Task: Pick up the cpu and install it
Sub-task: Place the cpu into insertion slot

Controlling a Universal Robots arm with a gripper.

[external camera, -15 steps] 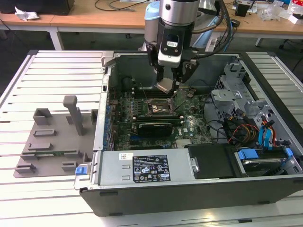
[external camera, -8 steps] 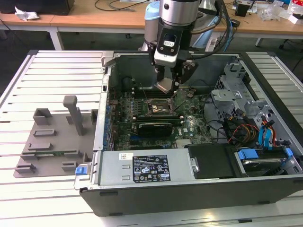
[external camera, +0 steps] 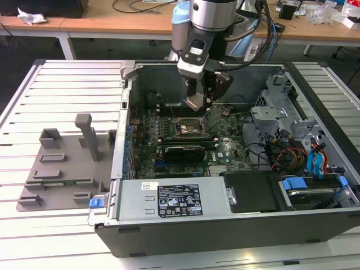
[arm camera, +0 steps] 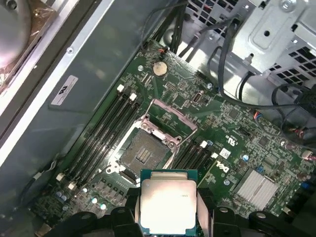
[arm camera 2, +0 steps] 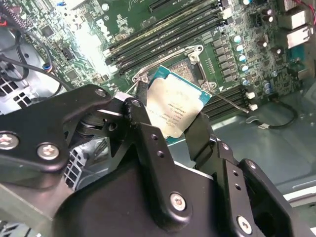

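My gripper (external camera: 198,102) is shut on the cpu (external camera: 194,102), a small flat square chip with a pale silver top and a green edge. In both wrist views the cpu (arm camera 2: 174,111) (arm camera: 166,205) sits between the two black fingers (arm camera 2: 144,118), one on each side edge. It hangs tilted inside the open computer case, a little above the motherboard. The square black-framed socket (arm camera: 144,150) (external camera: 188,128) lies just below and ahead of it, bare, with its metal load frame (arm camera: 169,117) swung open.
Memory slots (arm camera: 106,129) flank the socket. A silver heatsink (arm camera: 254,187), a coin battery (arm camera: 159,68) and loose cables (external camera: 287,154) are nearby. The drive cage (external camera: 281,109) and power supply (external camera: 169,199) crowd the case. A grey fixture plate (external camera: 62,169) lies on the exterior view's left.
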